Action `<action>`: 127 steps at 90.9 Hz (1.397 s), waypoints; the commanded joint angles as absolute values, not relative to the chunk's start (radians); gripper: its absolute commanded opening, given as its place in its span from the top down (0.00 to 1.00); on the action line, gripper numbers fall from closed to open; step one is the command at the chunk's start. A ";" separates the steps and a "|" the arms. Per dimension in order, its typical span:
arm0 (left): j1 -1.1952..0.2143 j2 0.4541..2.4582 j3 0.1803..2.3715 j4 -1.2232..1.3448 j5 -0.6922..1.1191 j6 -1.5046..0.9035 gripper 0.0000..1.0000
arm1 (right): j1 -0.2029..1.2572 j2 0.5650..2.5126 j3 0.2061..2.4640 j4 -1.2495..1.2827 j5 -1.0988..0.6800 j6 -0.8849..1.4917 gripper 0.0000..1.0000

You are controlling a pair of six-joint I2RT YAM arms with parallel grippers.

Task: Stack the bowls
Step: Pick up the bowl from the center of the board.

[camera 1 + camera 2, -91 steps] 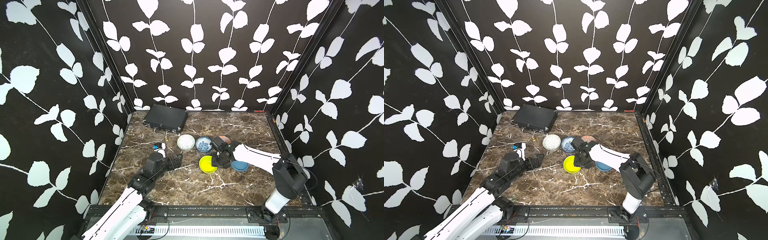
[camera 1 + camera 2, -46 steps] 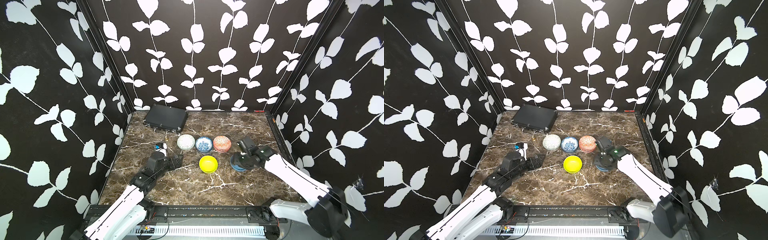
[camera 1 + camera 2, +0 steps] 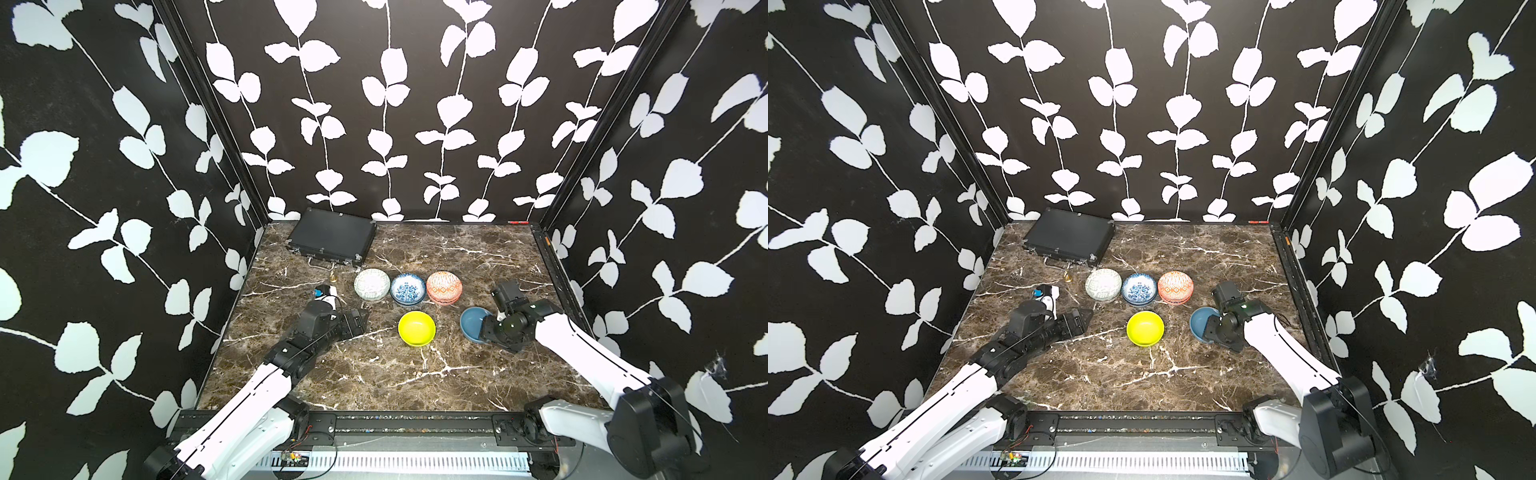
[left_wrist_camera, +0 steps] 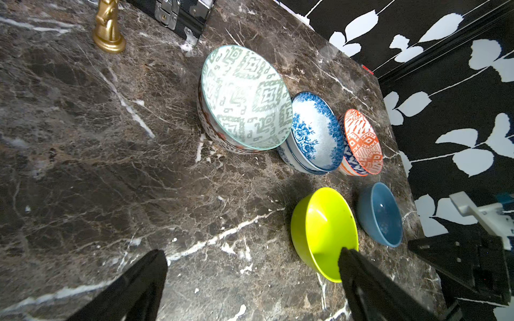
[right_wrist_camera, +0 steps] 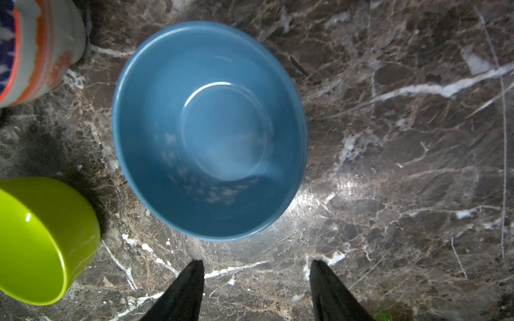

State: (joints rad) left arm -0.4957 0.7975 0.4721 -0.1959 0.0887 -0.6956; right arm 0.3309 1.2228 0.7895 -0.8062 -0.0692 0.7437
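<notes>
Three short stacks of bowls stand in a row: pale patterned white (image 3: 372, 284), blue-floral (image 3: 408, 289) and orange-patterned (image 3: 444, 286). In front of them sit a single yellow bowl (image 3: 417, 328) and a single blue bowl (image 3: 471, 322). My right gripper (image 5: 256, 264) is open and empty, its tips just short of the blue bowl's (image 5: 208, 130) rim; in both top views it hangs over that bowl's right side. The left gripper (image 4: 251, 253) is open and empty over bare marble, left of the yellow bowl (image 4: 322, 228). One of its fingertips (image 4: 346, 254) overlaps that bowl's rim in the left wrist view.
A flat black case (image 3: 332, 239) lies at the back left. A small gold chess piece (image 4: 109, 30) stands just in front of it, left of the pale stack. Black leaf-patterned walls close in the marble table (image 3: 374, 374) on three sides.
My right gripper has left the yellow bowl and moved right to the blue bowl, uncovering the orange stack. The left gripper has edged slightly toward the yellow bowl.
</notes>
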 commanded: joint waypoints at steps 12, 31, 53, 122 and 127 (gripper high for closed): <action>-0.489 0.808 0.502 -0.173 0.092 -0.680 0.01 | 0.241 1.241 0.761 -0.743 -0.081 0.703 0.43; -0.490 0.820 0.506 -0.171 0.091 -0.679 0.01 | 0.205 1.312 0.752 -0.698 -0.113 0.675 0.56; -0.489 0.818 0.504 -0.171 0.086 -0.683 0.01 | 0.203 1.335 0.733 -0.667 -0.116 0.669 0.74; -0.489 0.810 0.500 -0.166 0.089 -0.686 0.01 | 0.338 1.127 0.824 -0.830 -0.194 0.721 1.00; -0.489 0.806 0.499 -0.166 0.089 -0.687 0.01 | 0.386 1.153 0.861 -0.836 -0.183 0.735 1.00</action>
